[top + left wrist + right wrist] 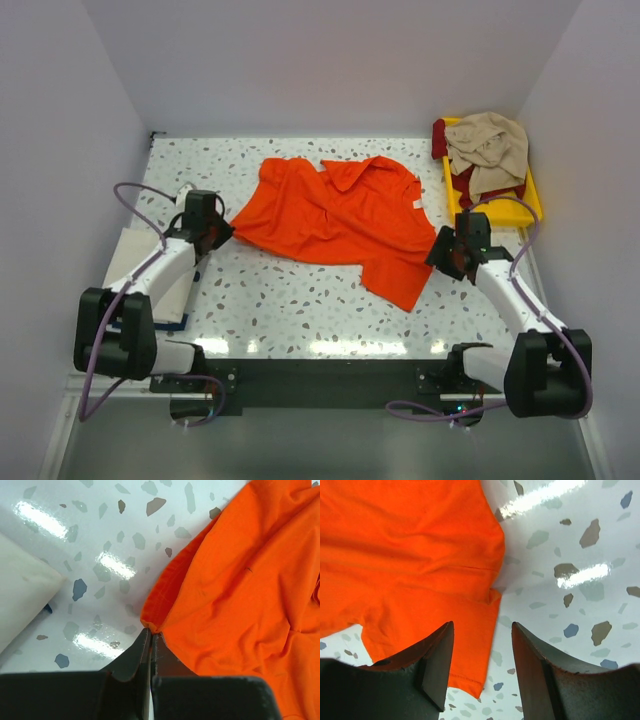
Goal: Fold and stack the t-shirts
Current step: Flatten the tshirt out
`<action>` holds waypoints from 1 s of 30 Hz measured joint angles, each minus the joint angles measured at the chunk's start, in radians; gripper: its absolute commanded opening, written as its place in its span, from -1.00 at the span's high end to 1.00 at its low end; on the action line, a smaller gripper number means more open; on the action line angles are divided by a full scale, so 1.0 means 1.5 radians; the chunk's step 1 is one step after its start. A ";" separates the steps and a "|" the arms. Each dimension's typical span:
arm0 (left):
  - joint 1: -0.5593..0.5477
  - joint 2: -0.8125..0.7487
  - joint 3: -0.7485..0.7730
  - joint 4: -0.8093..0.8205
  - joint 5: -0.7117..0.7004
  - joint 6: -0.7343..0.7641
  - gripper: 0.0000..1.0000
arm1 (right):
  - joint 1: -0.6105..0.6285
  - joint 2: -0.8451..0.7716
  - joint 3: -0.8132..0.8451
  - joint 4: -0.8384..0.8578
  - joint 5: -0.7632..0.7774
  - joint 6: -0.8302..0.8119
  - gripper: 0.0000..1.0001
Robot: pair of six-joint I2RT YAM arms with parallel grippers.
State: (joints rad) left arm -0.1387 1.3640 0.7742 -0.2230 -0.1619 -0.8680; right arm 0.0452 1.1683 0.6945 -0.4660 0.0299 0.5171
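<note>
Orange t-shirt is lying rumpled and half spread across the middle of the speckled table, collar toward the right of the overhead frame. We are pinching its left-hand edge with the left gripper: the jaws are pressed together and a fold of hem is caught at their tips. The right gripper is hovering with jaws apart over the shirt's right-hand edge, one finger above cloth and the other above bare table, gripping nothing.

As we are judging it, the step in hand is getting a second hold so the shirt can be pulled flat. Doing that well means bringing the right jaws down astride the hem, biting a single layer close to the edge, and then drawing both arms apart evenly and low, so the creases are easing out rather than bunching.

We are seeing one container: the yellow tray at upper right. It is holding a beige t-shirt heaped over a dark red t-shirt, which is spilling over the tray's upper-left rim.
</note>
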 measured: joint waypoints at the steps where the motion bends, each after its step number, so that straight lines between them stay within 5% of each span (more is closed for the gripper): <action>1: 0.002 -0.005 0.000 -0.003 0.000 0.001 1.00 | 0.000 -0.003 -0.009 0.000 0.000 0.002 -0.06; 20: 0.084 -0.046 -0.010 -0.023 0.034 0.052 1.00 | 0.000 0.104 -0.060 0.143 -0.031 0.040 0.07; 28: 0.087 -0.046 -0.010 -0.023 0.043 0.063 1.00 | -0.001 0.102 -0.108 0.232 -0.064 0.088 0.42; 30: 0.087 -0.046 -0.010 -0.023 0.047 0.063 1.00 | -0.001 0.102 -0.112 0.240 -0.067 0.092 0.74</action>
State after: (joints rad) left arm -0.0082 1.2949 0.7589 -0.2577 -0.0914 -0.7734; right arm 0.0444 1.3212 0.5266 -0.1062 -0.0708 0.6552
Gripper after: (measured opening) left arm 0.021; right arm 0.246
